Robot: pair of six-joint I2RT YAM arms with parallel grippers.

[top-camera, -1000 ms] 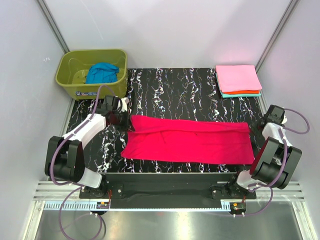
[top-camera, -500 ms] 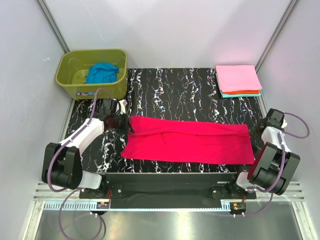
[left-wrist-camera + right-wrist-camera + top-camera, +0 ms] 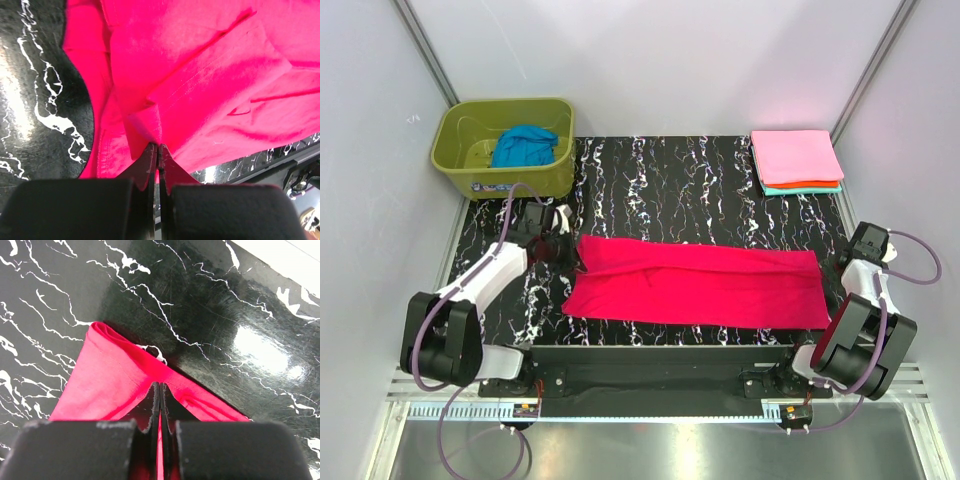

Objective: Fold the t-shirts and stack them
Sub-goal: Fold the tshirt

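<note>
Both arms have eased toward the table's front edge, left fingers (image 3: 145,165) and right fingers (image 3: 153,412) pinching the half-folded crimson-red t-shirt (image 3: 695,285) by its ends; the stack (image 3: 797,158) holds three, and the blue t-shirt (image 3: 525,147) waits in the tub (image 3: 455,165).

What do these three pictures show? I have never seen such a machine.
This is a robot: two arms bolted at the edge of a black marbled table. One picture is taken from above; the other two come from a camera on each wrist. On the table lies a red t-shirt, folded into a long strip. The left gripper is shut on its left end, the right gripper on its right end. In the far right corner a pink t-shirt tops a folded stack, above an orange t-shirt and a teal t-shirt. A blue t-shirt lies in the green tub.
</note>
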